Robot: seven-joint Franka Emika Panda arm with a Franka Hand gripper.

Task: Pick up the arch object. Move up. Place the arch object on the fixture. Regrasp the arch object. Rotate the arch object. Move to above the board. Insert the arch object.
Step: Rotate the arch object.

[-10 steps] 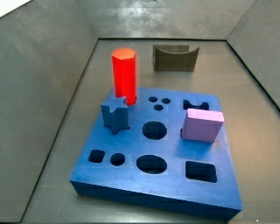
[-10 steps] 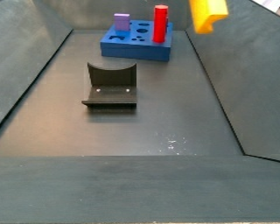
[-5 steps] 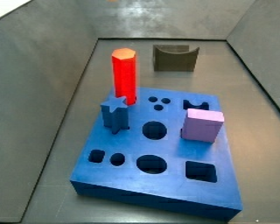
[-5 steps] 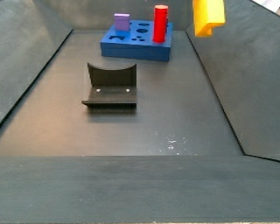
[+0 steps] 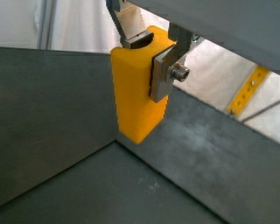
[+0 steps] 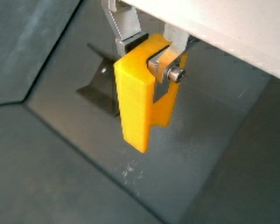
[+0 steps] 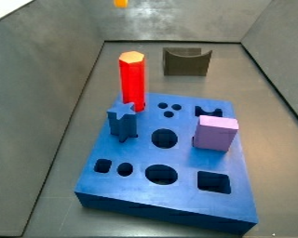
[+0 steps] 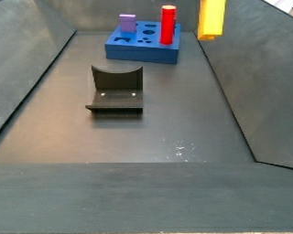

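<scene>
Wrist views both show the arch object point(image 5: 140, 87) clamped between my gripper point(image 5: 149, 54) fingers, hanging long-side down, well above the floor. Side view has it high at the frame top point(image 8: 211, 18), apart from everything. I judge I'm past the move-up step, pick done. Next I need to carry it over the fixture point(image 8: 116, 88) and lower it onto that. The board point(image 7: 177, 167), red pillar point(image 7: 131, 79) and lilac cube point(image 7: 215, 132) stay untouched.
</scene>
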